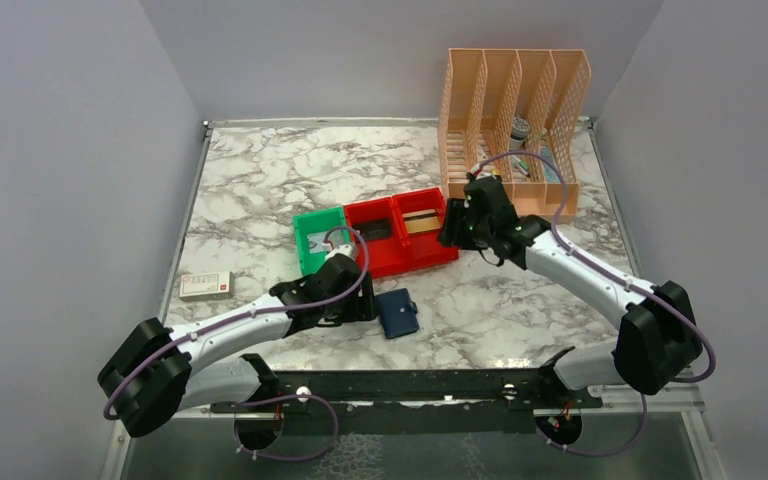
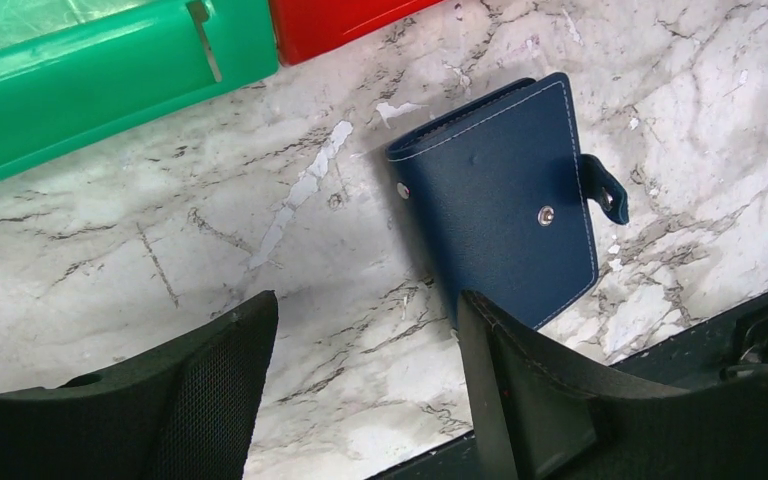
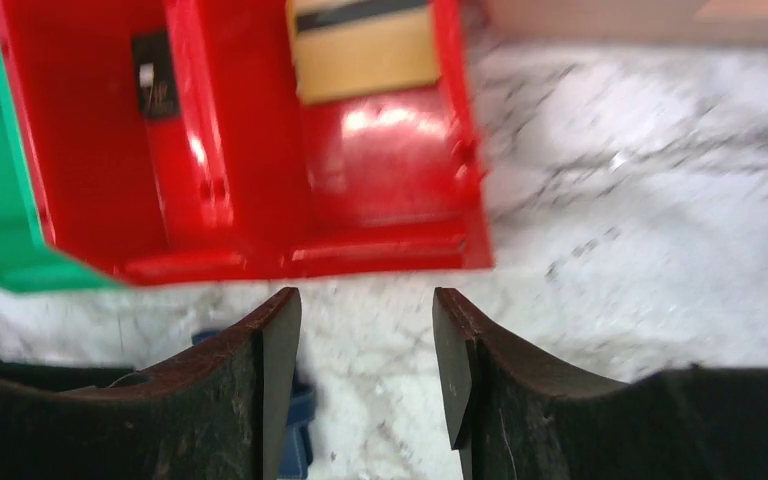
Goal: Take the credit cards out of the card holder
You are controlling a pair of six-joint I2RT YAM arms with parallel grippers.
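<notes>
The card holder (image 1: pixel 397 313) is a closed navy wallet lying flat on the marble table, its snap tab hanging loose (image 2: pixel 505 195). My left gripper (image 1: pixel 360 303) is open and empty just left of it, its right finger (image 2: pixel 520 390) near the wallet's near corner. My right gripper (image 1: pixel 452 226) is open and empty, hovering at the right end of the red bin (image 1: pixel 420 258). A tan card with a dark stripe (image 3: pixel 362 50) lies in the red bin's right compartment. A small dark card (image 3: pixel 155 75) lies in its left compartment. A bit of the wallet (image 3: pixel 300 415) shows behind my right gripper's left finger.
A green bin (image 1: pixel 312 228) adjoins the red bin on the left. A peach file rack (image 1: pixel 515 110) stands at the back right. A small white and red box (image 1: pixel 206 285) lies at the left. The dark front rail (image 1: pixel 410 385) runs along the table's near edge.
</notes>
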